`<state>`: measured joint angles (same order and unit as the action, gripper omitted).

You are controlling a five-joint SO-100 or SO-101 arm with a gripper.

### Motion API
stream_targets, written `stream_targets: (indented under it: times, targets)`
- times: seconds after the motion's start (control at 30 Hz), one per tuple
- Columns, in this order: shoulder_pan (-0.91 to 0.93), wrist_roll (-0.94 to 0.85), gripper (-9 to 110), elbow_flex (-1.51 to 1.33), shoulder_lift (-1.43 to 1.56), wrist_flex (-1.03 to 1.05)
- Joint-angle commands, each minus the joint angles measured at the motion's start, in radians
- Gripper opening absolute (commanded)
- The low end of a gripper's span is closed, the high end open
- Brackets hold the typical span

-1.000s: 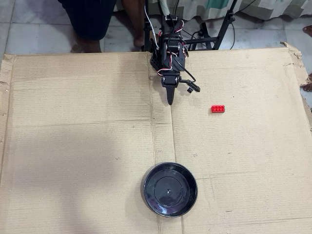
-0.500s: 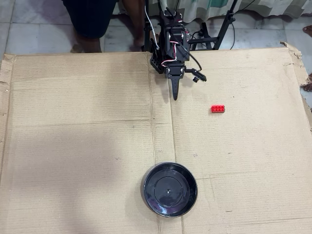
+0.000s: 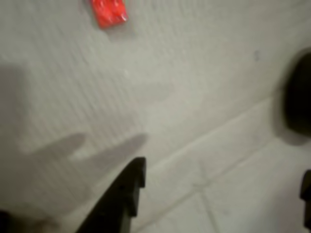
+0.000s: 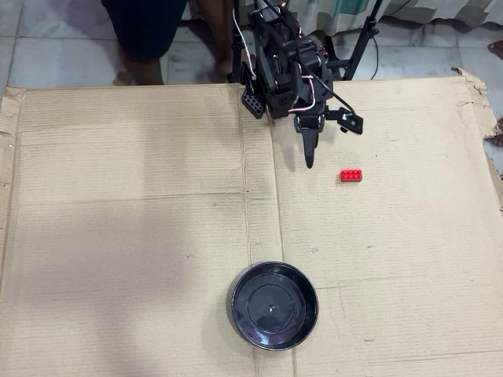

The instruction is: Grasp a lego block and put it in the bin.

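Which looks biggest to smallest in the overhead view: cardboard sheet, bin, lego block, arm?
1. cardboard sheet, spans nearly the whole picture.
2. arm and bin: similar apparent area; the arm stands nearer the camera, so unranked.
3. lego block, by far the smallest.

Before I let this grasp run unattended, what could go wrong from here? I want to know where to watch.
1. The red lego brick lies to the right of the gripper in the overhead view, and only at the top edge of the blurred wrist view; a descent now would likely miss.
2. The brick is small and loose on the cardboard; a jaw touching it could push it aside.
3. The black dish lies well away from the brick; a weak grip might drop it.
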<state>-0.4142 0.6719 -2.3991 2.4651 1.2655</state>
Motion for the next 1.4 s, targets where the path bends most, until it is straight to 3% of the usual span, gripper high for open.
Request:
stream_targets:
  times: [0.0, 0.17, 0.33, 0.73, 1.1, 1.37]
  targets:
    - [-0.035, 0.129, 36, 0.115, -0.097, -0.012]
    - [-0.12, 0.342, 36, 0.215, -0.216, -0.011]
    - [-0.186, 0.377, 36, 0.239, -0.275, -0.011]
    - [-0.222, 0.018, 35, 0.242, -0.318, -0.014]
    - [-0.328, 0.003, 35, 0.245, -0.52, -0.229]
    - [-0.341, 0.002, 35, 0.245, -0.634, -0.244]
